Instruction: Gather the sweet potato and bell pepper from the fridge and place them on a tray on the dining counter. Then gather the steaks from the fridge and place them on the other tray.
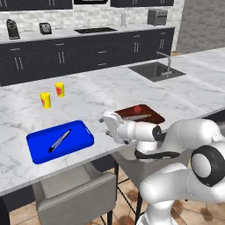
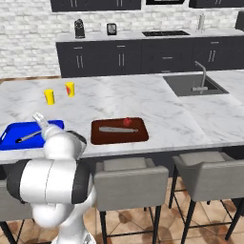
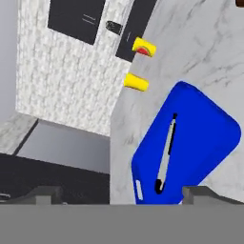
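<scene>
The bell pepper [image 1: 138, 109] [image 2: 127, 122], small and bright red, lies on a dark red-brown tray [image 1: 151, 117] [image 2: 119, 137] on the dining counter [image 1: 110, 90] [image 2: 157, 107], beside a grey knife-like utensil [image 1: 136, 117] [image 2: 112, 129]. To its left a blue tray [image 1: 39, 147] [image 2: 9, 136] [image 3: 205, 128] holds a grey, dark-tipped utensil [image 1: 59, 140] [image 2: 28, 137] [image 3: 167, 152]. My gripper [image 1: 104, 126] [image 2: 40, 120] [image 3: 121, 195] hovers at the counter's near edge between the two trays, open and holding nothing. The fridge is out of view.
Two yellow cups [image 1: 45, 100] [image 1: 59, 89] [image 2: 49, 96] [image 3: 136, 82] stand behind the blue tray. A sink with a tap [image 1: 154, 70] [image 2: 193, 85] is set in the counter's right end. Grey stools [image 1: 72, 189] [image 2: 128, 181] line the near side.
</scene>
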